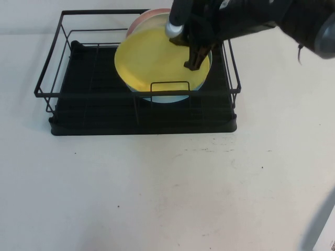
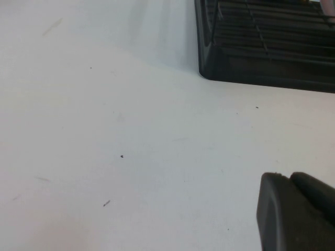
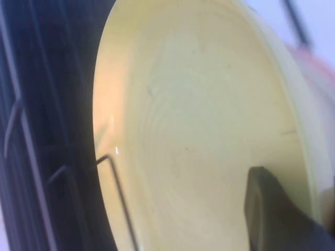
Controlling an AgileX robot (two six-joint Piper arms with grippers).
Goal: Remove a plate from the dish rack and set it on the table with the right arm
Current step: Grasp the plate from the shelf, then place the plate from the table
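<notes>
Yellow plate (image 1: 154,60) stands tilted on edge in the dish rack (image 1: 78,112), upper centre of the high view, leaning back against a pink plate (image 1: 141,20) whose rim just peeks out behind it. A light blue plate (image 1: 170,97) shows only as a sliver below its lower edge. A wire loop of the rack crosses in front of the lower rim. My right gripper (image 1: 194,57) sits at the plate's upper right edge, one dark finger lying over the front face; the other finger is hidden behind the plate or the arm, so I read it as closed on the rim, though the grip itself is partly masked. In the right wrist view the plate (image 3: 199,130) fills the frame and one finger (image 3: 277,214) rests on its face. The right arm (image 1: 261,18) runs off the upper right corner. My left gripper (image 2: 296,212) hangs low over the white table (image 1: 167,193), cut off by the frame edge; I cannot tell its state.
</notes>
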